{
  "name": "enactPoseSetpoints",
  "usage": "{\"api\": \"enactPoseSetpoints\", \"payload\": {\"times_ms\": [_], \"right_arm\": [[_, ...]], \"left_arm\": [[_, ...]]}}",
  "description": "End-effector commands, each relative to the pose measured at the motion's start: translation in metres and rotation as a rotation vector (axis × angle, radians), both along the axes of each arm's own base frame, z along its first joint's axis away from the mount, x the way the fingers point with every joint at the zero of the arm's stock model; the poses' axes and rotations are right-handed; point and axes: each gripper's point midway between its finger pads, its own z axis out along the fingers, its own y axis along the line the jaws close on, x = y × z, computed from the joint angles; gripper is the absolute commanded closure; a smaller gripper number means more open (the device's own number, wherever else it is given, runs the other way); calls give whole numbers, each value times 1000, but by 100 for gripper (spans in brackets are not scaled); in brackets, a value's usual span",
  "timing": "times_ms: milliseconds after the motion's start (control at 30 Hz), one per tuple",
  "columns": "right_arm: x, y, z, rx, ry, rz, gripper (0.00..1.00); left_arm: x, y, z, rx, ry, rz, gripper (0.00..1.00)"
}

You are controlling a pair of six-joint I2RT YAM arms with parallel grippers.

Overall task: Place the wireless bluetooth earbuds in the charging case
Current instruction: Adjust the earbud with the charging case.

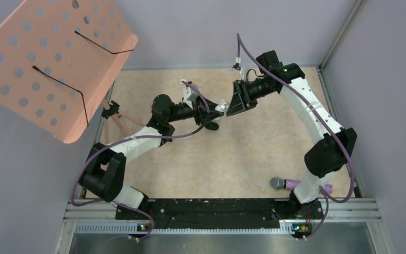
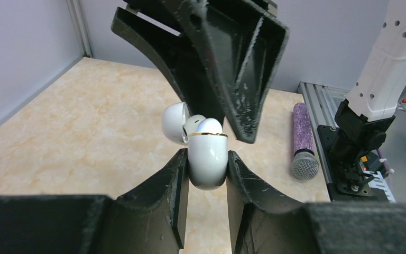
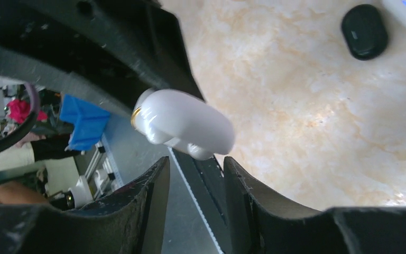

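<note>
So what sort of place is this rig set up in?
Probably a lab robot cell, not a home: plain grey partition walls, an aluminium mounting rail along the beige marble-patterned table, and stray props like the pink perforated music stand.

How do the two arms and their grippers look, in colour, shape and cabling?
The left arm and right arm have white link shells with black joint housings. A purple cable runs loosely along each. The right arm shows a small green light. The left gripper and right gripper have matte black, wedge-shaped fingers, scuffed with pale marks.
</note>
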Motion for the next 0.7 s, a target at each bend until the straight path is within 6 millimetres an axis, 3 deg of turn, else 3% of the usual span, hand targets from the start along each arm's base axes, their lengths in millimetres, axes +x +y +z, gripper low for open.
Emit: {"api": "enactPoseSetpoints", "payload": {"times_ms": [0, 200, 367, 567, 667], "right_arm": [[33, -5, 1, -66, -57, -125, 59], [39, -3, 5, -53, -65, -139, 63], [32, 4, 18, 15, -48, -105, 61], [33, 3, 11, -3, -31, -119, 62], [34, 3, 9, -8, -27, -123, 68]], "left_arm": [[-2, 3, 10, -16, -42, 22, 100], [-4, 3, 10, -10, -42, 19, 100], [-4, 2, 9, -7, -39, 10, 100], [-7, 2, 11, -13, -33, -10, 100], [-12, 1, 13, -19, -38, -31, 100]]}}
